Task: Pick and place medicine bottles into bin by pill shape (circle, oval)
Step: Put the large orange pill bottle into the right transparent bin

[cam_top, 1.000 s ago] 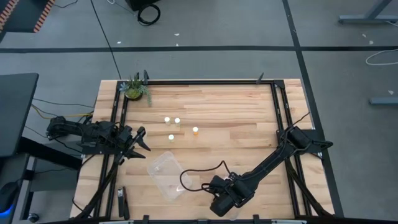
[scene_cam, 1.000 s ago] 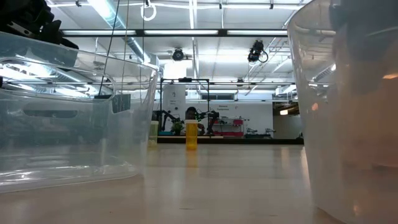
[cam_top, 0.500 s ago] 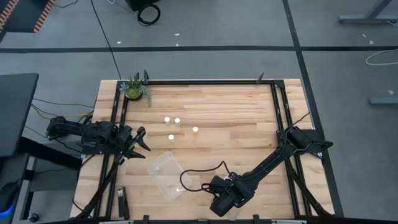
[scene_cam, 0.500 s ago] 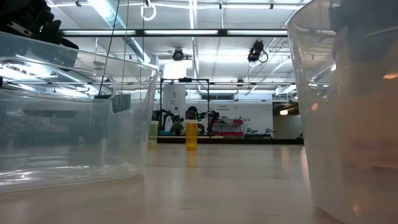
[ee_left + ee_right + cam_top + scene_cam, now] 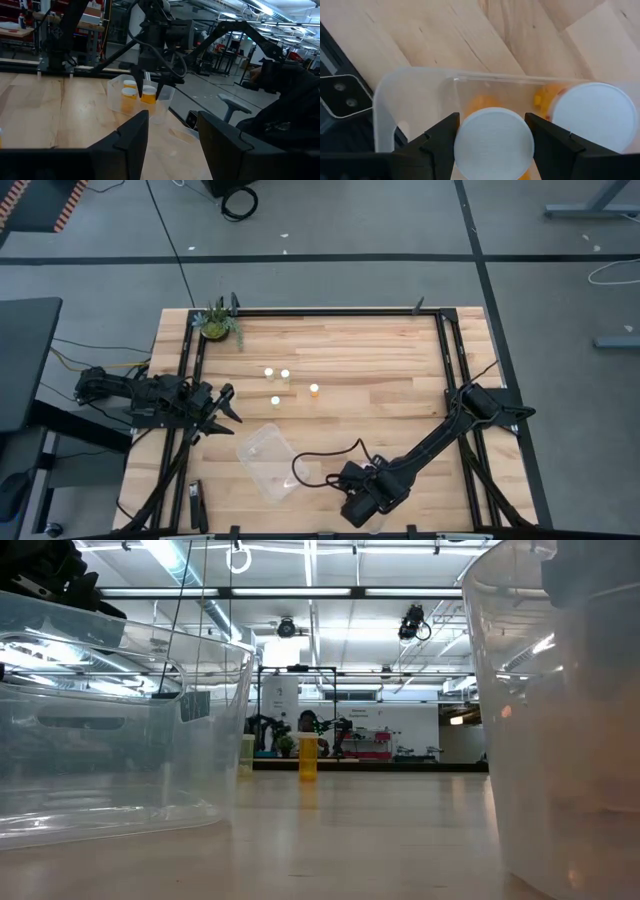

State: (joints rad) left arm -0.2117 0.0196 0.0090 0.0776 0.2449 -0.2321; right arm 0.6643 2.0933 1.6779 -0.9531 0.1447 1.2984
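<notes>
Four medicine bottles stand upright on the wood table: a pair, one nearer and one to their right. My right gripper points down into a clear tub at the table's near edge, shut on a white-capped amber bottle. A second bottle stands in that tub beside it. My left gripper waits open at the table's left edge, level, with nothing between its fingers. My right gripper pinches the bottle's round white cap between its two fingers, one on each side. The fingers come from above, pointing steeply down. The bottle is upright inside the tub; I cannot tell whether it stands on the tub's floor.
Another clear tub lies left of the right gripper, near the table's front. A green potted plant sits at the far left corner. A black cable runs over the table to the right arm. Bare wood lies at the right and far side.
</notes>
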